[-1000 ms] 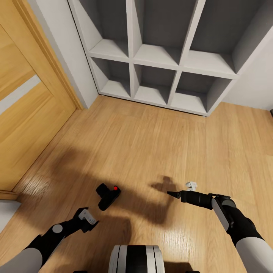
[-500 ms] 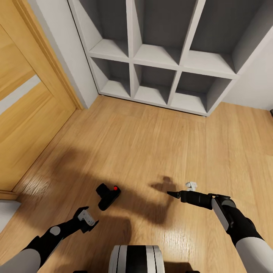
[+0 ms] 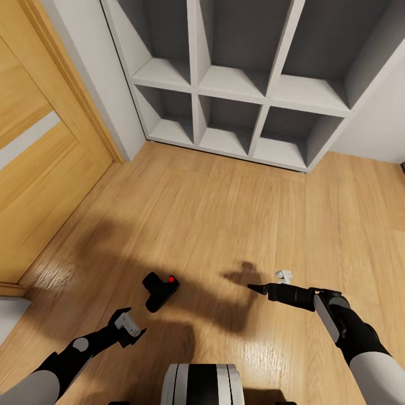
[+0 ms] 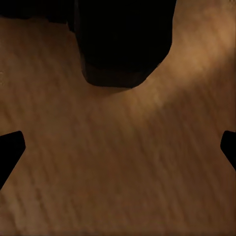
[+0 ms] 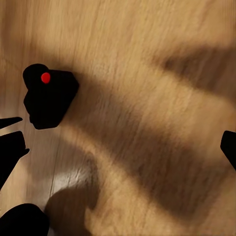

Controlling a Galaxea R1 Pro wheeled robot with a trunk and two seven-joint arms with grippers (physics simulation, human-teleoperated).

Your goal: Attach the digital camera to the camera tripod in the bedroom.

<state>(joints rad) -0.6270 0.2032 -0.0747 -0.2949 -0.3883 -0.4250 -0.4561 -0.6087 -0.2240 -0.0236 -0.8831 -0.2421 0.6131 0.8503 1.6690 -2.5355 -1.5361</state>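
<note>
Head view: the digital camera (image 3: 160, 289) lies on the light wood floor (image 3: 225, 214), in front of the robot's base and slightly to its left, inside a broad patch of shadow. Its round red button (image 3: 171, 279) faces up. Nothing touches it.

The left claw (image 3: 128, 323) hangs low over the floor, just short of the digital camera on the robot's side and apart from it. In the left wrist view the two fingertips (image 4: 11, 150) show at opposite edges of the frame with bare floor between them, so the claw stands apart and holds nothing. The black body of the digital camera (image 4: 125, 42) sits ahead of the fingers, dark and without visible detail.

The right claw (image 3: 257, 288) is extended to the right of the digital camera, well apart from it, with a dark shadow on the floor just beyond its tip. From the head view its fingers appear drawn to a point, but the right wrist view shows fingertips (image 5: 12, 147) at both edges of the frame with floor between, so it is most likely apart as well; it holds nothing. That view also shows the digital camera (image 5: 49, 96) with its red button (image 5: 45, 77), lying off to one side of the line of the fingers.

Behind the floor area stands a white cubby shelf unit (image 3: 242, 84) with grey-backed compartments against the wall. A wooden door (image 3: 39, 157) is at the robot's left.
</note>
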